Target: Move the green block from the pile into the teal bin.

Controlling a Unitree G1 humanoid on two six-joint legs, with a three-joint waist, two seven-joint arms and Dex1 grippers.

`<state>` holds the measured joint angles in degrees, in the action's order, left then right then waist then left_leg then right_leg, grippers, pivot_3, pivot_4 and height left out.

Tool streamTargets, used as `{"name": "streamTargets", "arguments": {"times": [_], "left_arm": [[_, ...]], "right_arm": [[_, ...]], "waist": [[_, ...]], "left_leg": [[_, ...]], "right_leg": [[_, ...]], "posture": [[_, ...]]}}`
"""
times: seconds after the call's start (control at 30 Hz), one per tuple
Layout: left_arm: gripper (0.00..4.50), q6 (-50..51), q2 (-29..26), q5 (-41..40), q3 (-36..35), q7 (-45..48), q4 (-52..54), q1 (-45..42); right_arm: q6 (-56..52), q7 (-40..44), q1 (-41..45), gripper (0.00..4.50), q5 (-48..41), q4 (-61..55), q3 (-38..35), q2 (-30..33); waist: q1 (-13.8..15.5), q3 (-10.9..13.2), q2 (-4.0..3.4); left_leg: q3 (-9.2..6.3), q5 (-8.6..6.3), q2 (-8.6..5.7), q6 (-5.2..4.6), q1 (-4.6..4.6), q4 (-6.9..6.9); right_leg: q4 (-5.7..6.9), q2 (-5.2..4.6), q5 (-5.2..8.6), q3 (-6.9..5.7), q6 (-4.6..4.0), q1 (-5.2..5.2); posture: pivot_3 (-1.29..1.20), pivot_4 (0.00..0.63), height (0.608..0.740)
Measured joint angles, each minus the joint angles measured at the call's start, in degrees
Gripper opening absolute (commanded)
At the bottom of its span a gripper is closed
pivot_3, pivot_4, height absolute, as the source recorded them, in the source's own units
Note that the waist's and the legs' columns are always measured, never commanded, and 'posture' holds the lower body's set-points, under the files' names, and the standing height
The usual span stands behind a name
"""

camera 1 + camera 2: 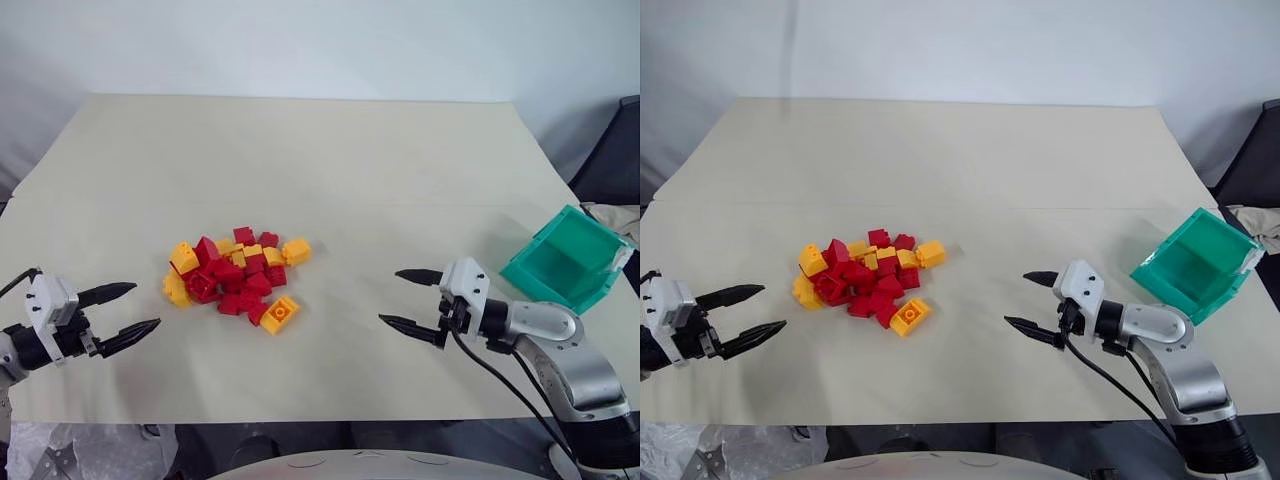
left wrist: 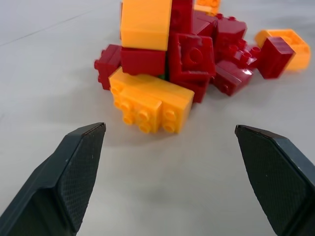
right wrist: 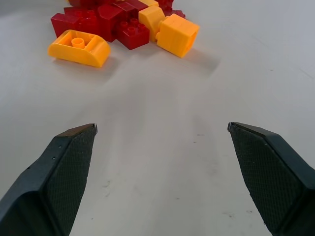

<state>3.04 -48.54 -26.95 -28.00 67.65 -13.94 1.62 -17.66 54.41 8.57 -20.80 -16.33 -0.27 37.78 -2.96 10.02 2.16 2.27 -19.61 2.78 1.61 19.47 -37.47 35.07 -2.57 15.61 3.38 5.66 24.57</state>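
The pile (image 1: 235, 272) of red and yellow-orange studded bricks lies on the table's middle left. The green block is almost wholly hidden: a thin green sliver (image 2: 162, 76) shows between a yellow-orange brick and red ones in the left wrist view. The teal bin (image 1: 580, 228) sits at the right edge, upright, its opening facing up. My left gripper (image 1: 146, 306) is open, low over the table left of the pile, pointing at it. My right gripper (image 1: 389, 296) is open too, between the pile and the bin, pointing toward the pile. Neither holds anything.
A loose yellow-orange brick (image 1: 279, 315) lies hollow side up just in front of the pile, and another (image 3: 178, 34) sits at its right end. The cream table (image 1: 320, 160) stretches bare behind the pile. A dark object (image 1: 615, 150) stands past the right edge.
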Motion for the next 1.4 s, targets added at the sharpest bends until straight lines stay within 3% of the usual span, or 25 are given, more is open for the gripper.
{"name": "streamTargets", "arguments": {"times": [0.47, 0.6, 0.7, 0.83, 0.97, 1.17, 1.4], "left_arm": [[4.50, 10.07, 0.16, 0.29, 0.55, -9.88, 6.34, -1.41], [3.59, 11.08, 0.20, -2.14, 1.48, -7.48, 13.52, -0.82], [2.61, 12.40, 0.66, -2.54, 2.79, -8.01, 18.77, -0.93], [1.34, 13.94, 3.43, -2.47, 9.63, -9.09, 24.24, -3.98], [0.05, 14.45, 4.22, -1.02, 14.42, -9.76, 22.87, -8.41], [0.02, 9.48, 5.39, 5.16, 17.71, -11.63, 8.66, -15.68], [0.02, 8.49, 4.06, 8.28, 15.80, -16.50, 3.32, -19.04]], "right_arm": [[-0.50, -1.75, 2.39, 4.47, 0.04, 0.73, 0.01, -0.14], [-0.82, -1.89, 2.53, 4.50, 0.00, 0.84, 0.05, -0.38], [-1.27, -1.83, 3.60, 4.50, -0.14, 0.95, 0.10, -0.63], [-2.60, -1.71, 5.91, 4.50, -1.49, 0.90, 1.30, -2.70], [-3.03, -1.71, 6.73, 4.50, -1.97, 0.82, 2.37, -3.76], [-3.00, -2.40, 7.92, 4.50, -1.98, 0.63, 3.10, -5.38], [-4.94, -2.17, 8.45, 4.50, -5.21, -2.68, 3.18, -6.52]], "waist": [[0.00, 0.02, -0.02], [0.09, 0.03, -0.03], [0.14, 0.04, -0.06], [0.16, 0.04, -0.06], [0.27, 0.07, -0.10], [0.06, 0.09, -0.14], [0.07, 0.09, -0.14]], "left_leg": [[-0.03, 0.00, 0.01, 0.00, 0.00, -0.02], [-0.03, 0.00, 0.01, 0.01, 0.04, -0.01], [-0.03, 0.00, -0.03, 0.01, 0.04, -0.03], [-0.04, 0.00, -0.04, 0.01, 0.09, -0.17], [-0.05, 0.00, -0.03, 0.01, 0.08, -0.22], [-0.03, 0.00, -0.03, 0.00, 0.08, -0.31], [-0.03, 0.00, -0.01, 0.00, 0.11, -0.33]], "right_leg": [[0.04, 0.01, -0.01, 0.00, 0.01, 0.00], [0.00, -0.07, -0.01, 0.01, 0.01, 0.01], [0.00, -0.10, -0.01, 0.05, 0.03, 0.00], [0.06, 0.00, -0.04, 0.03, 0.07, -0.01], [0.13, 0.07, -0.04, 0.03, 0.07, 0.00], [0.25, 0.17, -0.04, 0.04, 0.07, 0.05], [0.41, 0.13, -0.04, 0.04, 0.07, 0.05]], "posture": [[0.00, 0.150, 0.740], [0.00, 0.150, 0.740], [0.00, 0.150, 0.740], [0.00, 0.150, 0.740], [0.00, 0.150, 0.740], [0.00, 0.150, 0.740], [0.00, 0.150, 0.740]]}}
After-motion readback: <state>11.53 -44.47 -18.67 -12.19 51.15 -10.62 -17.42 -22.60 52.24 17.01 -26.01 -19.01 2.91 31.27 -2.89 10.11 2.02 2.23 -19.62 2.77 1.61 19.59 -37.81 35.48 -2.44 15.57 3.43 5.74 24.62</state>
